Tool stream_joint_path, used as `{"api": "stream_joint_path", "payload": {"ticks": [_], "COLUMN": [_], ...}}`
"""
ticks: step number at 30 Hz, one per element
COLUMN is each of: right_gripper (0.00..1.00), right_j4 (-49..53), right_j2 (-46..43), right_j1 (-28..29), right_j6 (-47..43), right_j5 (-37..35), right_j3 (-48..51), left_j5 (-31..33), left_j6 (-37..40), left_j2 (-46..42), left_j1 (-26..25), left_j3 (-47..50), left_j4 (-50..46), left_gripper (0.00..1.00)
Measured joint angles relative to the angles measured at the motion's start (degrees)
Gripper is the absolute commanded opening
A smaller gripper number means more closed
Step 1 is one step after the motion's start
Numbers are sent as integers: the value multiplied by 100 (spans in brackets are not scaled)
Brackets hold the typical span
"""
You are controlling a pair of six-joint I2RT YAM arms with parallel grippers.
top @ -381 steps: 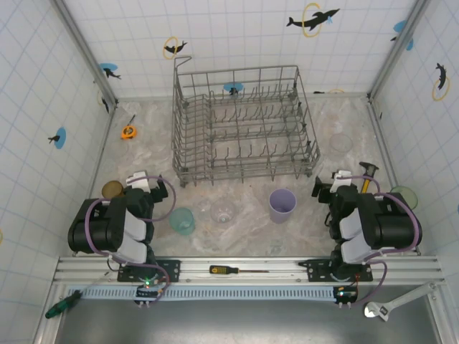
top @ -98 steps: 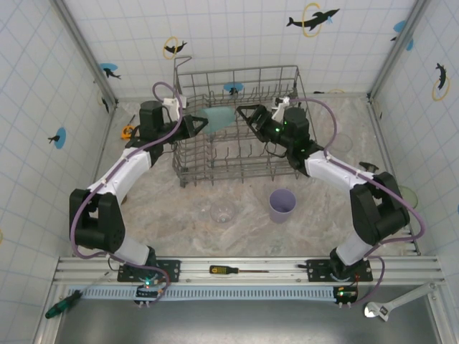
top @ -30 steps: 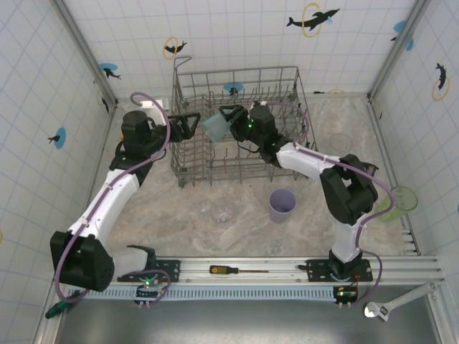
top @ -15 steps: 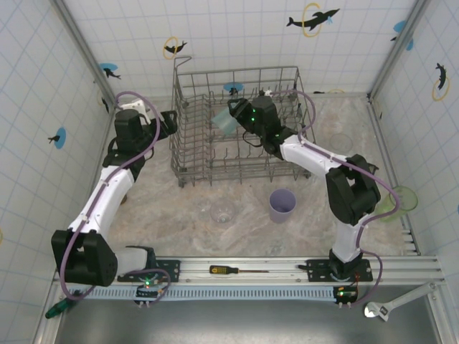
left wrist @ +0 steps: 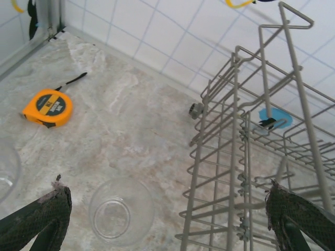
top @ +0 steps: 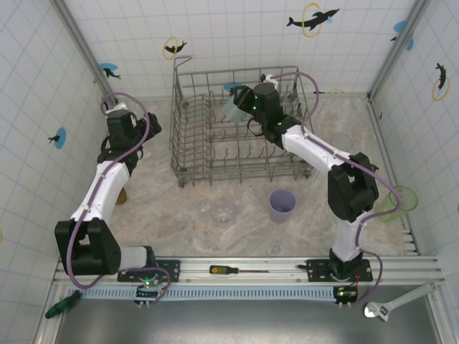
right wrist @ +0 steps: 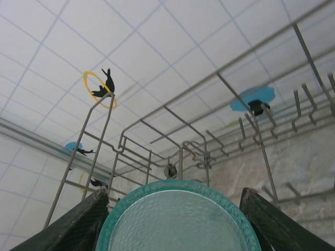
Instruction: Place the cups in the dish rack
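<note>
The grey wire dish rack (top: 244,154) stands at the back middle of the table. My right gripper (top: 240,106) is shut on the teal cup (top: 231,109), holding it over the rack's back left part; in the right wrist view the cup (right wrist: 178,222) sits between the fingers (right wrist: 73,225). My left gripper (top: 143,129) is open and holds nothing, just left of the rack. Its fingertips (left wrist: 44,214) frame a clear cup (left wrist: 120,209) beside the rack's side wires (left wrist: 235,172). A lavender cup (top: 282,205) and a clear cup (top: 222,212) stand in front of the rack.
An orange tape measure (left wrist: 47,107) lies by the left wall. A clear cup (top: 341,141) sits right of the rack, a pale green one (top: 403,197) at the right wall. On the front rail lie a screwdriver (top: 228,270) and a wrench (top: 387,304).
My right gripper has carried the teal cup toward the back of the rack. The left arm has drawn back leftward, away from the rack, still open.
</note>
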State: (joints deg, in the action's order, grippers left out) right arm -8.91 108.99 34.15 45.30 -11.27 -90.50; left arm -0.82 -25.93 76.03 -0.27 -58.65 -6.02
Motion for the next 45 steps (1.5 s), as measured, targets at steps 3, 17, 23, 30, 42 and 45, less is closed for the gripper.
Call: {"api": "stream_joint_path", "payload": {"ticks": [3, 17, 23, 30, 42, 45], "right_gripper": [29, 33, 35, 36, 39, 39], "right_j4": [31, 326, 334, 212, -181, -289], "right_j2": [190, 1279, 1631, 2041, 2424, 2428], "right_j1": [-2, 17, 101, 136, 275, 273], "right_j6": [-372, -1840, -2380, -2789, -3742, -3858], "right_j5": [-118, -667, -839, -931, -1207, -1268], "right_j3": [-374, -1582, -1829, -2000, -2247, -2247], "left_j5": [4, -4, 4, 26, 13, -2], "left_j6": [2, 0, 0, 0, 0, 0], "left_j2": [26, 140, 146, 146, 151, 162], "left_j1": [4, -4, -4, -4, -4, -4], "left_j3": [0, 0, 0, 0, 0, 0], "left_j4": [2, -7, -4, -4, -2, -4], "left_gripper": [98, 98, 97, 97, 98, 98]}}
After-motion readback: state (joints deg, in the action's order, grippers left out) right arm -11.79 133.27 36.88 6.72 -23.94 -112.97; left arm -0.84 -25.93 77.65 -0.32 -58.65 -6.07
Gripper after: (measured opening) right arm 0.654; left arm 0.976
